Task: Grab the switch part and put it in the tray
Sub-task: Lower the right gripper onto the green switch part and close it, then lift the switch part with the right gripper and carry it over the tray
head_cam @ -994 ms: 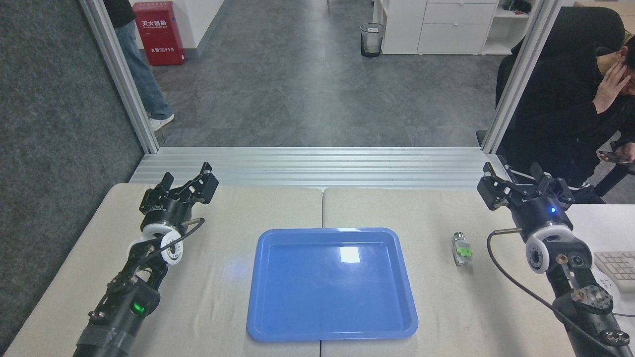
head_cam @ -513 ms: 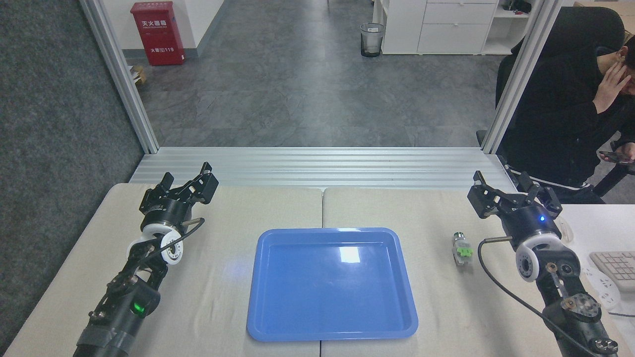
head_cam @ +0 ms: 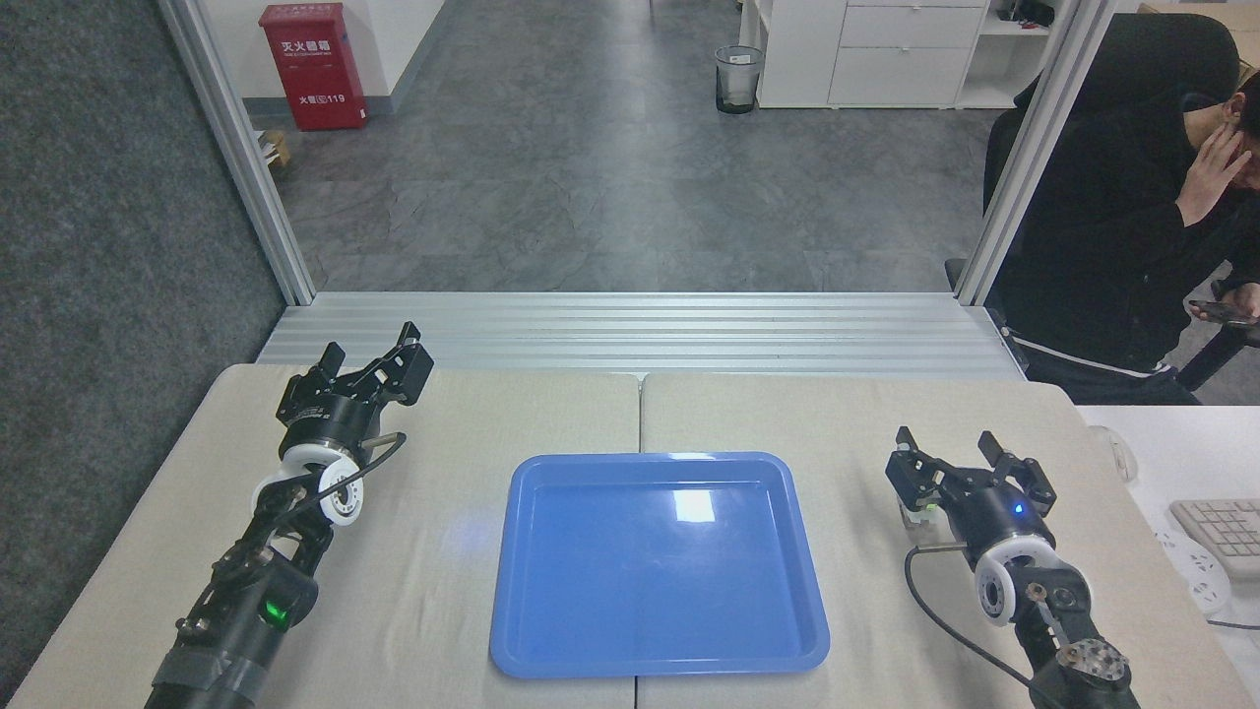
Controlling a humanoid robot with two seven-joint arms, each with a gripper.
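The blue tray (head_cam: 658,581) lies empty at the middle of the table. To its right lies the switch part (head_cam: 924,512), mostly hidden behind my right gripper; only a bit of its green middle and clear body shows. My right gripper (head_cam: 951,455) is open and low over the table, its left finger still well above the part, nothing held. Far to the left of the tray, near the table's back edge, my left gripper (head_cam: 372,351) stands open and empty.
A white side table at the right holds a keyboard (head_cam: 1225,524) and a mouse (head_cam: 1113,449). A seated person in black (head_cam: 1112,217) is behind the right corner. Aluminium posts (head_cam: 246,167) frame the back. A seam (head_cam: 639,414) splits the tabletop.
My right arm has swung down and towards me, from the table's back right corner to above the switch part, now covering most of it. Left arm and tray unmoved. A standing person left the view.
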